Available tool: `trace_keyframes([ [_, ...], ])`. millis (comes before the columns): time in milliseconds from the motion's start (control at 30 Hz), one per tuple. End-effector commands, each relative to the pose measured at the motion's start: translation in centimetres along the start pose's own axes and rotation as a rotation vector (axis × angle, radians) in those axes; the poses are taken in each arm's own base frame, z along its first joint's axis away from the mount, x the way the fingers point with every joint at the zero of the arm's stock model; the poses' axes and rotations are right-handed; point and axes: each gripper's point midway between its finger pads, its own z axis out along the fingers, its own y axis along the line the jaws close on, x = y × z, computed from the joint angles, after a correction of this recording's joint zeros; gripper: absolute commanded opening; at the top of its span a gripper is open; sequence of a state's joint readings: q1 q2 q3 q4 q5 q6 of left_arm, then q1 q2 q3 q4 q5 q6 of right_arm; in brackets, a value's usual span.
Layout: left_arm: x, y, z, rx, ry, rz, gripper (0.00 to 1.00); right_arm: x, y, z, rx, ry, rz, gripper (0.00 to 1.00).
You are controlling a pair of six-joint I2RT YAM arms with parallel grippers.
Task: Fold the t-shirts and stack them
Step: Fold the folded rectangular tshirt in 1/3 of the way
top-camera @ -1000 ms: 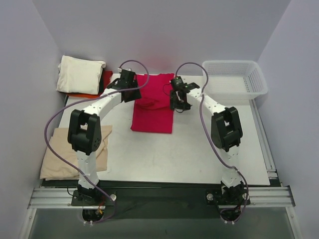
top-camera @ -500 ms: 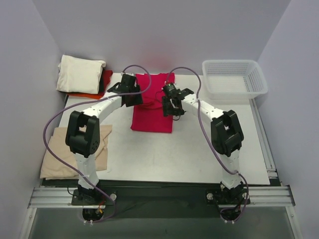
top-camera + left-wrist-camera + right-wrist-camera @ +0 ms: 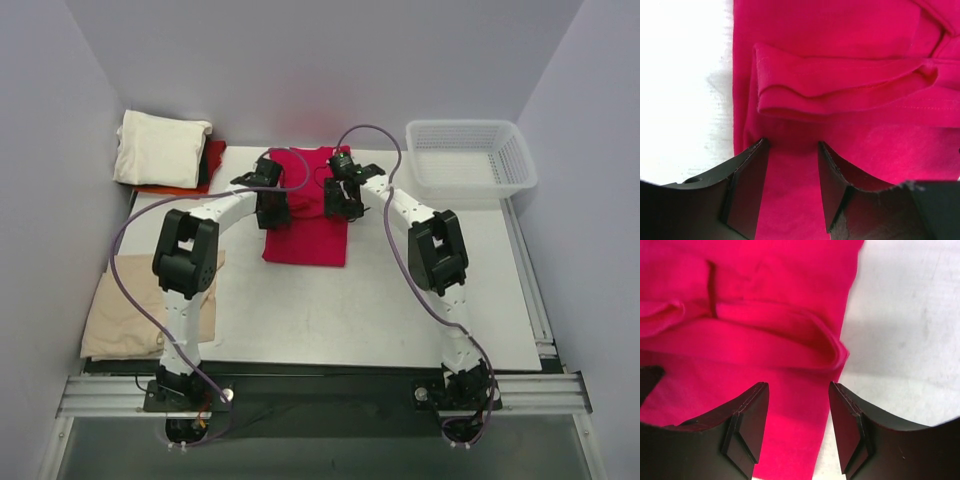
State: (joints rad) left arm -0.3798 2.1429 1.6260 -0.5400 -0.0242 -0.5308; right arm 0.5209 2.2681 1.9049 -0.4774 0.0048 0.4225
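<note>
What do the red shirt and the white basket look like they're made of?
Red t-shirt: soft matte knit cloth, probably cotton jersey. The sign is its stitched hems and limp, rounded folds. Basket: looks like rigid white plastic, going by its moulded lattice walls and thick rim. The finish is too small to judge.

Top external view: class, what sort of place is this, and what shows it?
Probably a robotics lab test cell, not a home: bare lilac walls box in a white table, with left arm and right arm bolted at its near edge, a crimson t-shirt and a white lattice basket.
</note>
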Motion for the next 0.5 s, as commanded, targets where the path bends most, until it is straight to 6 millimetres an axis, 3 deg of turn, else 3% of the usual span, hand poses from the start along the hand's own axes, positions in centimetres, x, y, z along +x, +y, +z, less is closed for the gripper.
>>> trace_keyframes([
  [0, -1.2, -0.9, 0.1, 0.011, -0.012, -0.007, 0.54, -1.2, 0.3, 0.0, -0.02, -0.002, 0.017, 0.51],
  [233, -4.1, -0.8, 1.5, -0.033, -0.1, -0.031, 0.54, -3.6, -0.2, 1.1, -0.021, -0.035, 0.042, 0.51],
  [467, -7.7, -1.0, 1.8, -0.068, -0.226, -0.077, 0.54, -6.0, -1.6, 0.2, -0.008, -0.088, 0.073, 0.51],
])
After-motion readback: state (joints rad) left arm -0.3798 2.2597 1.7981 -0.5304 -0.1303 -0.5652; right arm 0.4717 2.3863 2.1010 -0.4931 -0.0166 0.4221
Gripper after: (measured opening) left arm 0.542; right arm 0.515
